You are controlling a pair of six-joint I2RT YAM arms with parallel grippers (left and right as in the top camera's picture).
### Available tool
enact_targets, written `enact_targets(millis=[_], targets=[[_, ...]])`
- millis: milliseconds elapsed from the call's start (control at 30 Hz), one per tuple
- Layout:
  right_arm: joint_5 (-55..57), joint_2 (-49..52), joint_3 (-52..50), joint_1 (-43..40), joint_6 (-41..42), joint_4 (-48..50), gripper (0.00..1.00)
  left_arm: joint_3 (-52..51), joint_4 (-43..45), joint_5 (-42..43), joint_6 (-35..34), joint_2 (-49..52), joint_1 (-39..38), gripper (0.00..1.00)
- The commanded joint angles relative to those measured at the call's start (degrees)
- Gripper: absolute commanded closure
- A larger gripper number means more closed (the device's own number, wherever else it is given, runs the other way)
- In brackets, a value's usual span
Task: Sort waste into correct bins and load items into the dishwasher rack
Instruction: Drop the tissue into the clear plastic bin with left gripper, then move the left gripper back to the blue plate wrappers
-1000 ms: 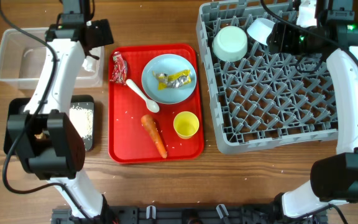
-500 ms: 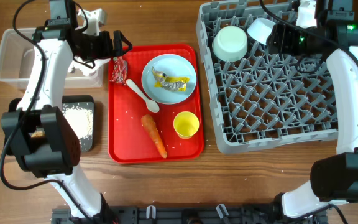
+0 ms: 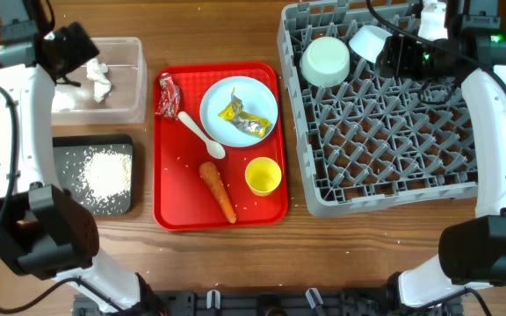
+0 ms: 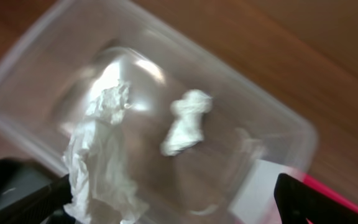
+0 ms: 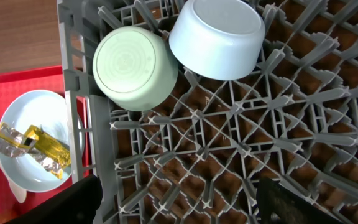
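My left gripper (image 3: 70, 48) hangs open and empty over the clear tub (image 3: 134, 53). Its fingers (image 4: 173, 208) are wide apart above two crumpled white tissues (image 4: 104, 155) in the tub (image 4: 17, 68), also seen overhead (image 3: 99, 79). The black tray (image 3: 64, 145) holds white rice (image 3: 108, 173). A red wrapper (image 3: 167, 95), white spoon (image 3: 202, 136), carrot (image 3: 218, 190), yellow cup (image 3: 263, 175) and blue plate (image 3: 257, 96) with a yellow wrapper (image 3: 242, 118) lie on the red tray. My right gripper (image 3: 400, 54) is open (image 5: 191, 205) over the grey rack (image 3: 393, 132), beside two upturned bowls (image 5: 135, 68) (image 5: 216, 34). The brown lump is hidden.
The flat red tray (image 3: 178, 206) lies between the bins on the left and the rack on the right. Its plate also shows at the left of the right wrist view (image 5: 23, 112). Bare wooden table runs along the front edge (image 3: 235, 254).
My left arm swung from the red tray's left edge, by the red wrapper, back to the far left over the clear tub. The yellow wrapper on the plate has shifted slightly. The right arm has not moved.
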Motion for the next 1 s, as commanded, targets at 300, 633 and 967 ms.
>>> enact_targets(millis=[300,633,967], targets=[[0.6,-0.3,0.3,0.1,-0.8,-0.2,0.18,0.3,-7.9,26.8,32.9,2.1,0.2,0.3],[0.6,-0.3,0.3,0.1,-0.8,-1.1,0.18,0.3,-0.2,5.1,2.7,2.5,1.2,0.96],[0.6,-0.3,0.3,0.1,-0.8,-0.9,0.18,0.2,-2.2,16.7,15.5,5.6,-22.5,0.04]])
